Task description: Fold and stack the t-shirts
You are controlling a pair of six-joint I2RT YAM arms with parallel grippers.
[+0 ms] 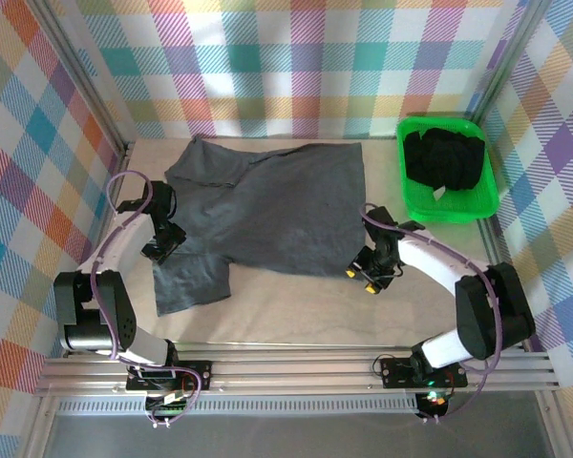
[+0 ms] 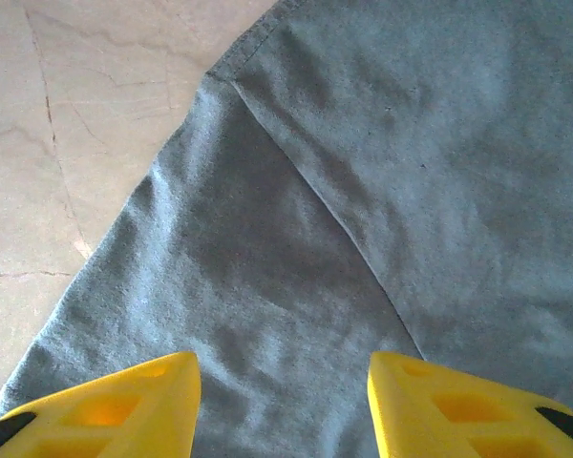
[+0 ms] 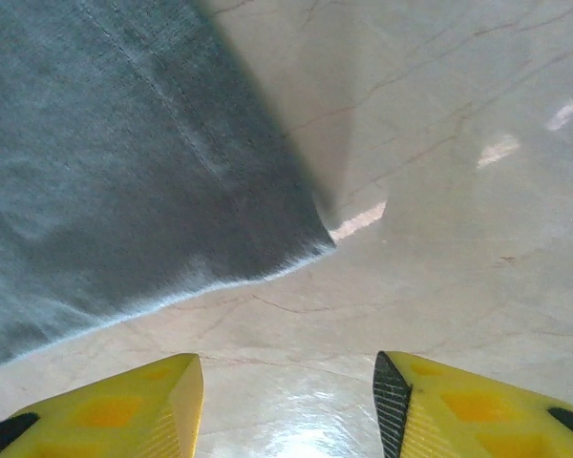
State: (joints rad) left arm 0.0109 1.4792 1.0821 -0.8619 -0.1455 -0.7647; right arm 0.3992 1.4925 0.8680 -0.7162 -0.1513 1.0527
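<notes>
Grey t-shirt (image 1: 267, 205) lay spread mid-table (image 1: 296, 305); black t-shirts (image 1: 444, 157) sat bunched in the green tray (image 1: 487, 205), far right. Fold looked barely begun. Left pincer (image 1: 162, 250) was released over a seam (image 2: 306, 181) on its left side. Right pincer (image 1: 363, 277) was released over bare table beside the shirt's corner (image 3: 320, 239). Next move probably needs both to drop and pinch edges.

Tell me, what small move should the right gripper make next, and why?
The right gripper is open above bare table; the corner of the shirt lies ahead and left in its wrist view, outside the fingers. So it should probably shift over that corner and lower to pinch it.
</notes>
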